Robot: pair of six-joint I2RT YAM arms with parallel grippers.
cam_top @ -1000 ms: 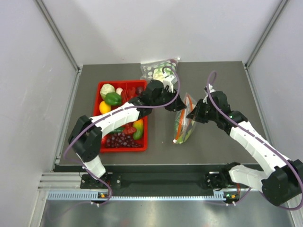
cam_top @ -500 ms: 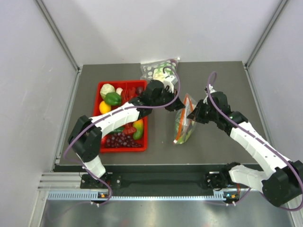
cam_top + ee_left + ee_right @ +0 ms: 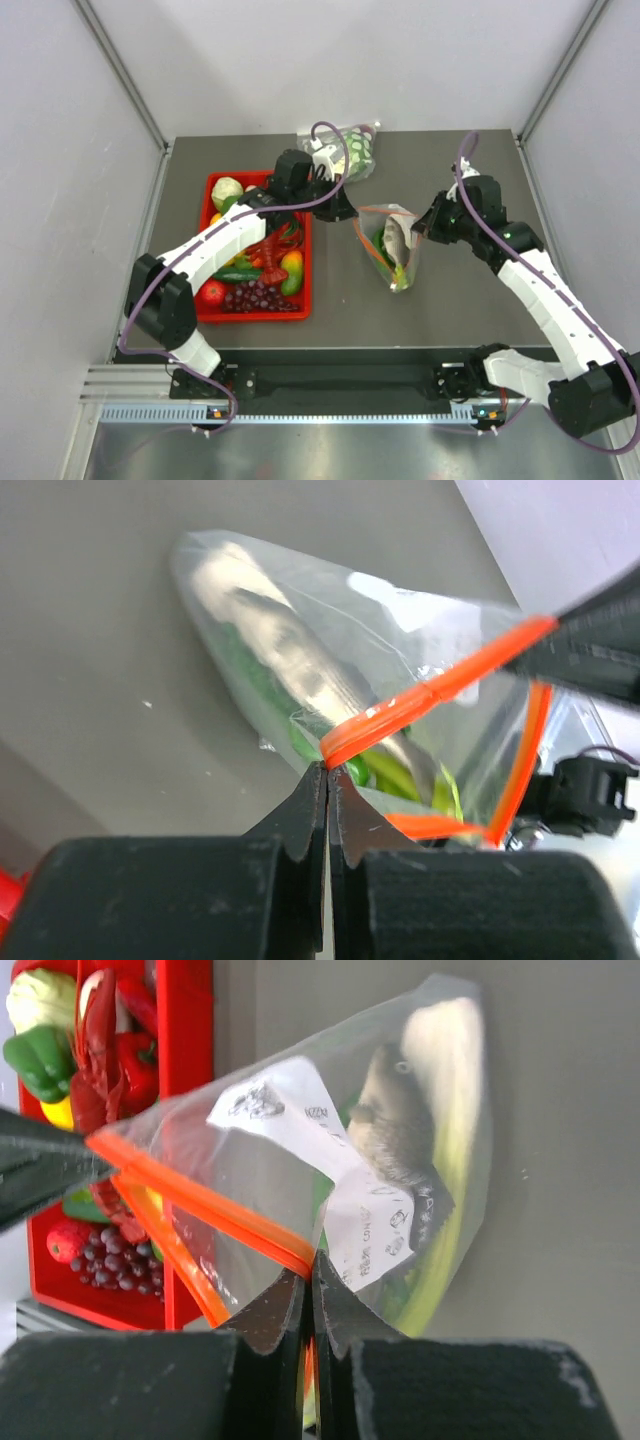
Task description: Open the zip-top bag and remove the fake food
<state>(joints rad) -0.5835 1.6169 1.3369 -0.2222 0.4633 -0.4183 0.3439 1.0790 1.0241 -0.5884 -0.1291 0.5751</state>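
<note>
The zip-top bag [image 3: 393, 252] hangs clear and crinkly between my two grippers at the table's middle. Its orange-red zip strip [image 3: 385, 210] is spread into a wide open mouth. My left gripper [image 3: 352, 214] is shut on the strip's left side, seen pinched in the left wrist view [image 3: 328, 770]. My right gripper [image 3: 418, 228] is shut on the strip's right side [image 3: 312, 1258]. Inside the bag lie a grey fish [image 3: 395, 1110], a long pale green stalk [image 3: 455, 1140] and a slim green piece [image 3: 250, 675]. The white label [image 3: 330, 1160] faces the right wrist camera.
A red tray [image 3: 207, 250] at the left holds several fake foods, including purple grapes [image 3: 255, 296] and a pale cauliflower head [image 3: 227, 188]. A dotted clear bag [image 3: 350, 150] lies at the back, behind the left arm. Grey walls close in both sides.
Both grippers have pulled apart, the left one toward the tray and the right one to the right. The zip strip has parted and the bag's mouth now gapes wide.
</note>
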